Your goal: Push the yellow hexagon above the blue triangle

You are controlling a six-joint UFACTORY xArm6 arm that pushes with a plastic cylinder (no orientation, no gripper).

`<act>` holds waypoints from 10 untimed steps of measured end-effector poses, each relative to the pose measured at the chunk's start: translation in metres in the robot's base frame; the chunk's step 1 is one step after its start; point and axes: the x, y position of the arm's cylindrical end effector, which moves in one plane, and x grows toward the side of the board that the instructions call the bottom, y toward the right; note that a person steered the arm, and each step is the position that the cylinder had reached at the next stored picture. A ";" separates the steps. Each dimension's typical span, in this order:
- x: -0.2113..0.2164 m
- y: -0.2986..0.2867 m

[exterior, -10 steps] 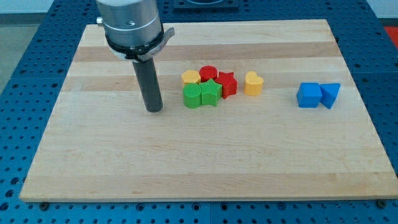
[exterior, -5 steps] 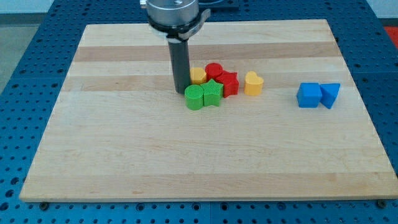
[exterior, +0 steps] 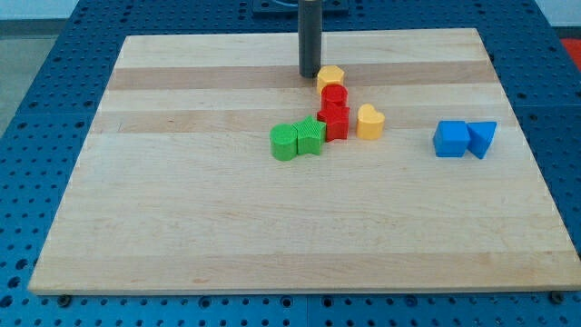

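The yellow hexagon (exterior: 330, 76) lies near the view's top centre of the wooden board (exterior: 182, 227). My tip (exterior: 310, 75) stands just to its left, touching or nearly touching it. The blue triangle (exterior: 483, 138) lies far to the view's right, right beside a blue cube (exterior: 450, 139). The hexagon is well left of the triangle and higher in the view.
A red cylinder (exterior: 334, 95) sits just below the hexagon, with a red star (exterior: 334, 121) beneath it. A green star (exterior: 310, 136) and a green cylinder (exterior: 284, 143) lie at the left of the cluster. A yellow heart (exterior: 369, 121) lies at its right.
My tip has swept from the view's left to the top centre. The yellow hexagon moved up and right, out of the cluster. The red cylinder shifted right.
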 end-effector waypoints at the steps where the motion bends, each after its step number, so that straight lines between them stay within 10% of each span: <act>1: 0.007 0.008; 10: 0.070 0.093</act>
